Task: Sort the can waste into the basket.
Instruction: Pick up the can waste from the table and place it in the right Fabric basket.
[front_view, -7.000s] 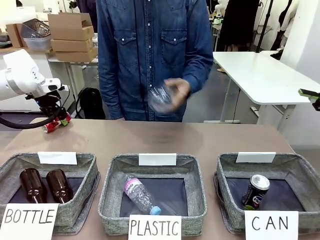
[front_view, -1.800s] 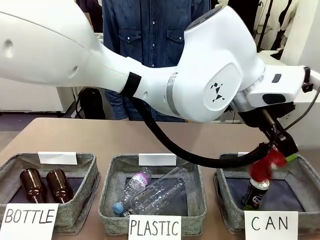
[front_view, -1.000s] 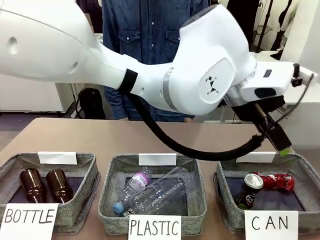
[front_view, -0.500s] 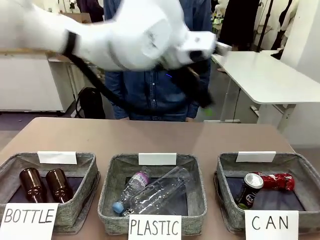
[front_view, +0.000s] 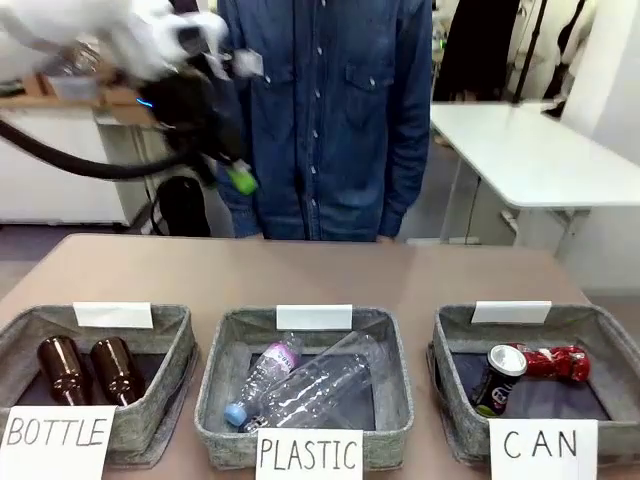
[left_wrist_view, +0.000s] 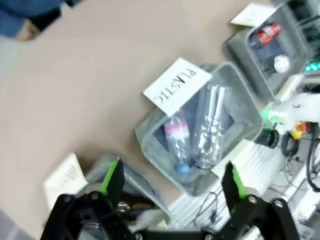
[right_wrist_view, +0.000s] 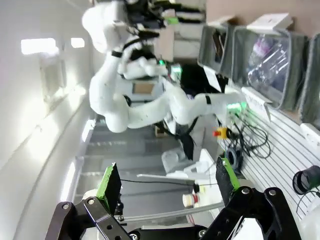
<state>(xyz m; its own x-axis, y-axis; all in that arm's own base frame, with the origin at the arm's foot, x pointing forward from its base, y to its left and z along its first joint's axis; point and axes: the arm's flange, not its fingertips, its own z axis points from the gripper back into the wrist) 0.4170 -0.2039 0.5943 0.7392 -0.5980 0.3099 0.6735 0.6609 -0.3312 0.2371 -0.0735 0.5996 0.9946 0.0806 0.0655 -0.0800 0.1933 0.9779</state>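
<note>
The CAN basket (front_view: 446, 352) stands at the table's right front behind its "CAN" card. Inside it, a dark can (front_view: 497, 380) with a silver top leans beside a crushed red can (front_view: 556, 362). My left gripper (front_view: 226, 160) hangs high at the upper left, blurred, open and holding nothing. The left wrist view looks down between my open left gripper (left_wrist_view: 172, 180) onto the table, with the red can (left_wrist_view: 265, 33) and the dark can's silver top (left_wrist_view: 281, 64) in the CAN basket (left_wrist_view: 237, 49) far off. My right gripper (right_wrist_view: 167, 182) is open and holds nothing.
A PLASTIC basket (front_view: 214, 385) in the middle holds clear bottles (front_view: 310, 385). A BOTTLE basket (front_view: 176, 345) at the left holds two brown bottles (front_view: 90, 368). A person in a denim shirt (front_view: 330, 120) stands behind the table. Bare tabletop (front_view: 320, 270) lies beyond the baskets.
My left gripper let the red can drop into the CAN basket, then swung up and across to the upper left. Both cans now lie still in the basket.
</note>
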